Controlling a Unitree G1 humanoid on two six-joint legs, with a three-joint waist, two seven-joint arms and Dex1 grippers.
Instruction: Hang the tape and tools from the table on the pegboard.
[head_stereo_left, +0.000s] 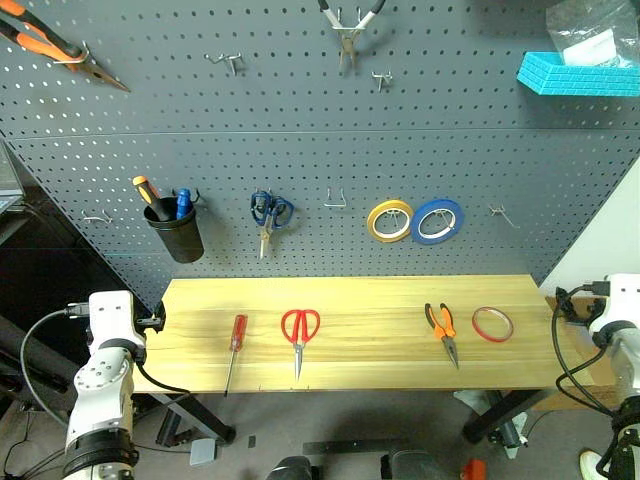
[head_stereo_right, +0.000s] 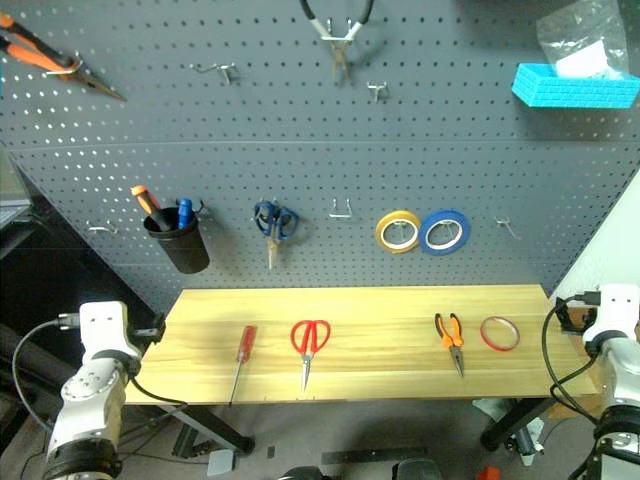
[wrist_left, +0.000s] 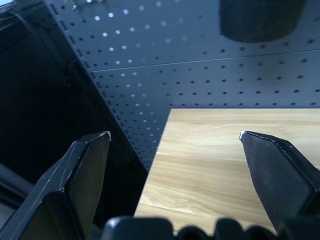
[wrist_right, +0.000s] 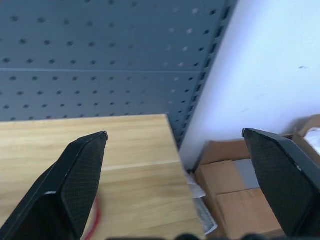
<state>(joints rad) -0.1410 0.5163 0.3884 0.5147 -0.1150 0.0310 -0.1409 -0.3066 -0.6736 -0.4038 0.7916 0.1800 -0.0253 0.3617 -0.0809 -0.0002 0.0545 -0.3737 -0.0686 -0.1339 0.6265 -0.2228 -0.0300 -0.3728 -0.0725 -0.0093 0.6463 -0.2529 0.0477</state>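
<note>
On the light wooden table (head_stereo_left: 370, 300) lie four things in a row. From left to right they are a red-handled screwdriver (head_stereo_left: 237, 333), red-looped scissors (head_stereo_left: 299, 327), small orange-and-black pliers (head_stereo_left: 441, 322) and a thin red tape ring (head_stereo_left: 492, 324). Behind them rises the dark grey pegboard (head_stereo_left: 320, 150). My left gripper (wrist_left: 175, 135) hangs open at the table's left end with nothing between its fingers. At the table's right end my right gripper (wrist_right: 175, 132) is open and empty too, with the tape's red edge (wrist_right: 95, 220) just beside one finger.
The pegboard carries a black cup (head_stereo_left: 175, 235) of screwdrivers, blue scissors (head_stereo_left: 270, 212), a yellow roll (head_stereo_left: 390, 220), a blue roll (head_stereo_left: 437, 220), large pliers (head_stereo_left: 50, 45), more pliers (head_stereo_left: 347, 35) and a blue bin (head_stereo_left: 580, 72). Bare hooks (head_stereo_left: 335, 200) sit between them. Cardboard boxes (wrist_right: 240, 190) lie past the right end.
</note>
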